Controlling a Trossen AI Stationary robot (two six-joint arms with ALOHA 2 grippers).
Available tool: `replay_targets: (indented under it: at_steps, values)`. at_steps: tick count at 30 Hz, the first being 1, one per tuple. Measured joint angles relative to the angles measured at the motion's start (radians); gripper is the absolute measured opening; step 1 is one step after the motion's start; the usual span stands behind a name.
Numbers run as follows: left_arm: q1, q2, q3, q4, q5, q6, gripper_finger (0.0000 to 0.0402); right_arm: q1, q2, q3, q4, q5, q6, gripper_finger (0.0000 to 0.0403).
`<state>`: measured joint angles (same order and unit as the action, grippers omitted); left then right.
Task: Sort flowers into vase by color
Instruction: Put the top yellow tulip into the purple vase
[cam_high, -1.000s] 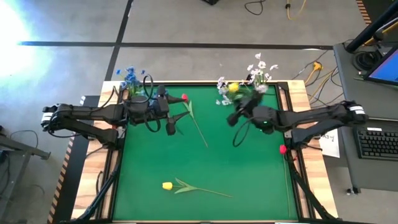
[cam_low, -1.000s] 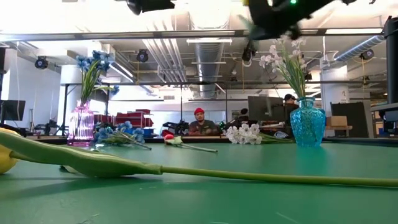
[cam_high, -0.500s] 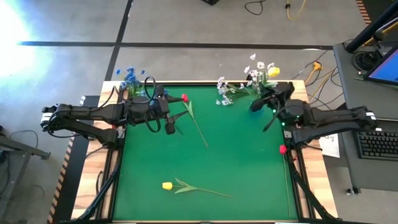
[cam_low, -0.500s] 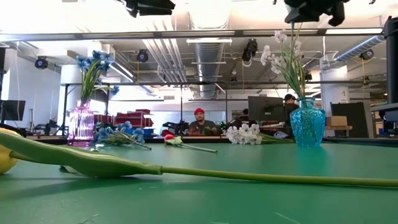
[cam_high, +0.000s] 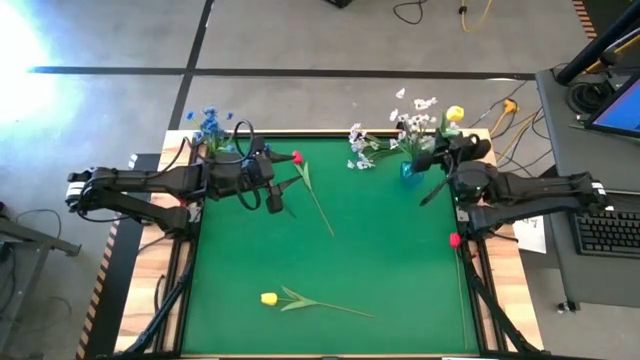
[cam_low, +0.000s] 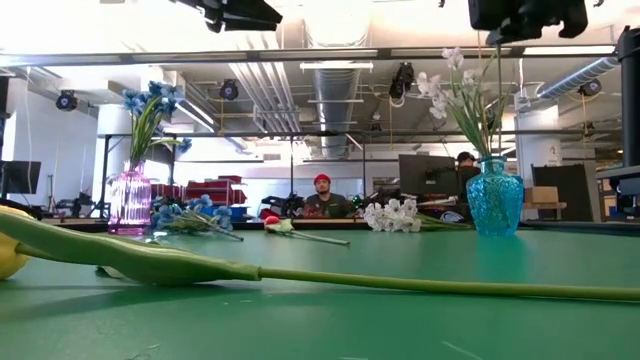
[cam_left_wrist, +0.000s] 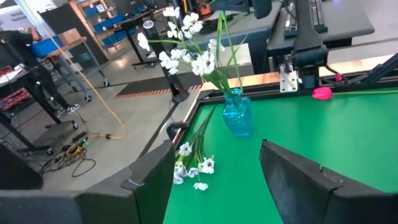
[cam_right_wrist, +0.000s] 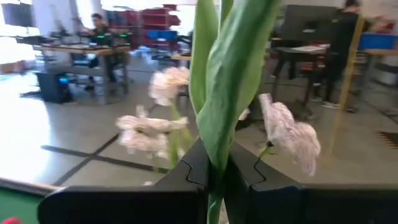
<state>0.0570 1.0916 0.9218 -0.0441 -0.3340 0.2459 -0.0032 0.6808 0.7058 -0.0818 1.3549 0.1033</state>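
Clamping a yellow tulip by its stem, the right gripper hangs above the blue vase upper right, the stem already in the vase mouth; the left gripper idles half-open, empty.

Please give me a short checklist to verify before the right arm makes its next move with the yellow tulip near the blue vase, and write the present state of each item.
1. Right gripper shut on the yellow tulip stem: ok, the fingers clamp the green stem in the right wrist view.
2. Tulip is over the blue vase: ok, the high view shows the gripper beside the vase at the far right corner.
3. Stem end is in the vase mouth: ok.
4. Vase upright: ok, it stands straight and holds white blossoms.
5. Left gripper out of the way: ok, it hangs open on the left side, near the red tulip.
6. Colour match: not ok, a yellow tulip with white flowers.
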Motion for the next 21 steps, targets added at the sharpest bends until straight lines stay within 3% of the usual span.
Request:
replay_targets:
  at_steps: [8, 21]
  values:
    - [0.0, 0.013, 0.0, 0.012, 0.0, 0.0, 0.0223, -0.086, 0.03, -0.004, 0.012, 0.012, 0.081, 0.0018]
    - [0.006, 0.017, 0.0, 0.014, 0.0, 0.0, 0.0223, -0.115, 0.042, 0.029, 0.065, -0.028, 0.031, 0.0018]
